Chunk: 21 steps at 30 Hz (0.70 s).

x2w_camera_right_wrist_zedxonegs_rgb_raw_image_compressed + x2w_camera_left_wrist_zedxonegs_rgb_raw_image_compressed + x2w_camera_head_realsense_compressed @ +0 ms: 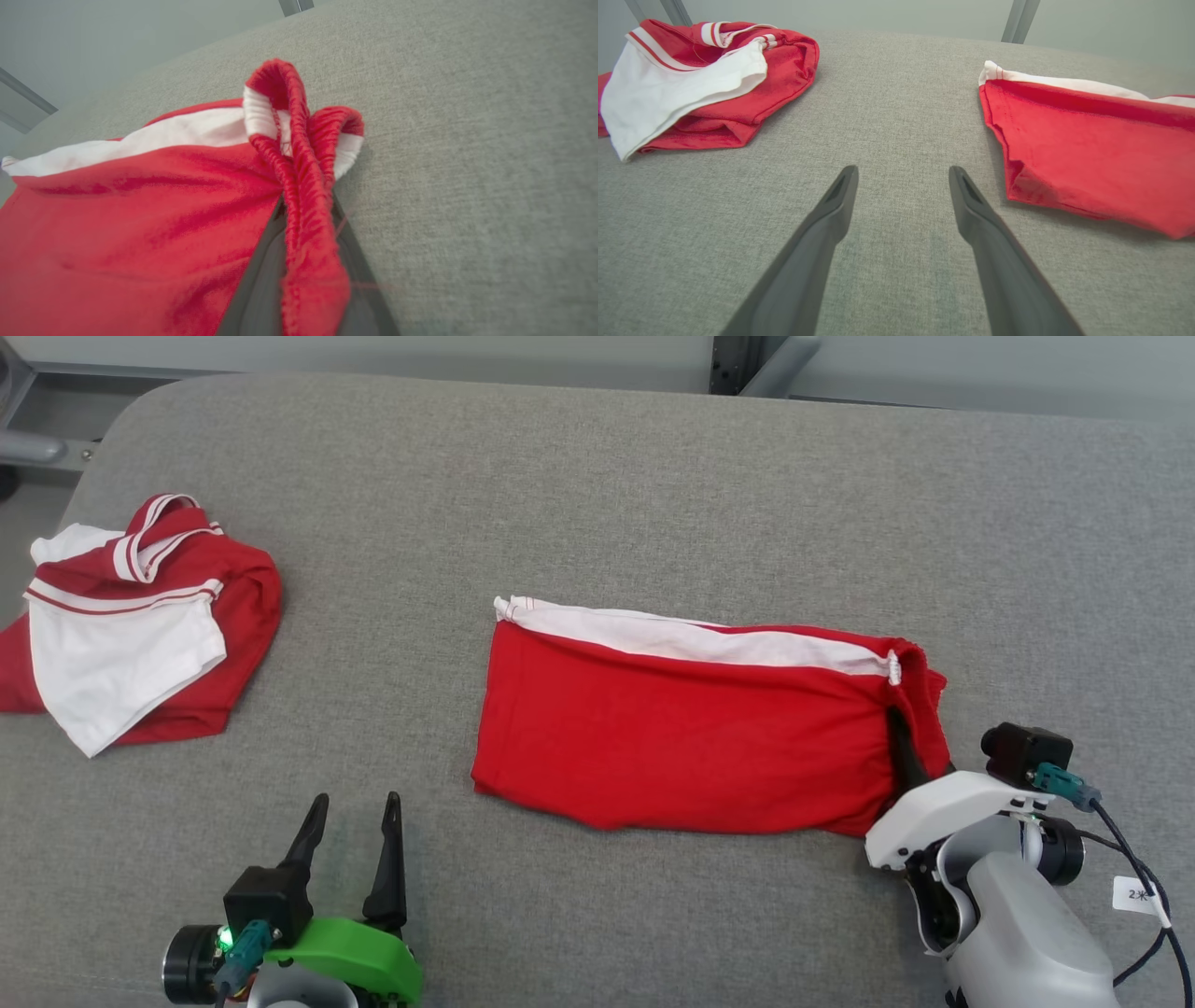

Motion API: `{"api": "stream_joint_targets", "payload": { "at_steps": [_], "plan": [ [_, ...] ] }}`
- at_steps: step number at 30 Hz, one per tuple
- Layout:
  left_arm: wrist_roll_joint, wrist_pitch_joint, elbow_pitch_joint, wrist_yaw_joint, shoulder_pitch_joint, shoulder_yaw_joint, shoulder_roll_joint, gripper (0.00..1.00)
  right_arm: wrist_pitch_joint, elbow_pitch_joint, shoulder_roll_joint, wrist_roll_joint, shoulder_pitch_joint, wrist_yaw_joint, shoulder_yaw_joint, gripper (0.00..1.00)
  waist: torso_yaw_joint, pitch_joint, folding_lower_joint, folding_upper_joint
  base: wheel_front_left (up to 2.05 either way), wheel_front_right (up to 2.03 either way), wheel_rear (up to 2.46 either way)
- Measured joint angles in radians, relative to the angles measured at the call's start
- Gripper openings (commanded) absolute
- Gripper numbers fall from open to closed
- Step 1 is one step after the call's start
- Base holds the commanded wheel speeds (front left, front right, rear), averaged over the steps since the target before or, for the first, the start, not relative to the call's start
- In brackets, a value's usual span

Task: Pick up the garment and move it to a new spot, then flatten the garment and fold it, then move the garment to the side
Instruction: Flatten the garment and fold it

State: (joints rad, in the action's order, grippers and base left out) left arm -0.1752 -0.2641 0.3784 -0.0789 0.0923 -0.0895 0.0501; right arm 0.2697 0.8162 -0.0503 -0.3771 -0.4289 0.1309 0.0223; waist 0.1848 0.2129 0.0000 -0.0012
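1. Garment (691,728) (red, with a white stripe (709,639) along its 12 o'clock edge) lies flat on the grey table (597,467), a little toward 3 o'clock from the centre of the head view.
2. Its waistband (299,140) is the 3 o'clock end; it is bunched and stands up a little from the table.
3. Right gripper (904,739) comes in from 5 o'clock and is clamped on the waistband: in the right wrist view the gathered red band runs between the two dark fingers (259,289), which press it from both sides.
4. Left gripper (357,800) is at 7 o'clock in the head view, its jaws apart and pointing to 12 o'clock, with nothing between them. It is over bare table, well apart from the garment.
5. Second garment (140,616) (red and white, crumpled) lies at 9 o'clock, at the table's edge, well apart from the first one.
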Motion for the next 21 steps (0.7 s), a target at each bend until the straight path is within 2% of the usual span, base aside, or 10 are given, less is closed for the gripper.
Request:
{"api": "stream_joint_targets", "payload": {
  "at_steps": [6,9,12,14,18,21],
  "plan": [
    [0.000,0.000,0.016,-0.005,-0.013,-0.015,0.000,1.00,-0.004,-0.002,-0.010,-0.017,0.011,0.001,-0.080,0.00,-0.025,-0.023,0.0000,0.0000,0.00,0.00,0.00],
    [0.000,0.000,0.020,-0.006,-0.017,-0.026,0.000,1.00,-0.005,0.000,-0.033,-0.029,0.007,0.001,-0.088,0.00,-0.034,-0.032,0.0000,0.0000,0.00,0.00,0.00],
    [0.000,0.000,0.028,-0.007,-0.021,-0.042,-0.001,1.00,-0.021,-0.008,-0.043,-0.069,-0.011,0.000,-0.050,0.00,-0.046,-0.045,0.0000,0.0000,0.00,0.00,0.00],
    [-0.004,0.000,0.031,-0.007,-0.024,-0.051,0.000,1.00,-0.074,-0.049,-0.032,-0.165,-0.023,0.000,0.004,0.00,-0.053,-0.052,0.0000,0.0000,0.00,0.00,0.00],
    [-0.027,0.000,0.036,-0.003,-0.026,-0.071,-0.001,1.00,-0.256,-0.207,-0.009,-0.435,-0.020,0.000,0.139,0.00,-0.060,-0.062,0.0000,0.0000,0.00,0.00,0.00],
    [-0.032,0.000,0.040,0.000,-0.027,-0.086,-0.001,1.00,-0.367,-0.312,-0.004,-0.571,0.009,0.000,0.227,0.00,-0.053,-0.063,0.0000,0.0000,0.00,0.00,0.00]
  ]
}}
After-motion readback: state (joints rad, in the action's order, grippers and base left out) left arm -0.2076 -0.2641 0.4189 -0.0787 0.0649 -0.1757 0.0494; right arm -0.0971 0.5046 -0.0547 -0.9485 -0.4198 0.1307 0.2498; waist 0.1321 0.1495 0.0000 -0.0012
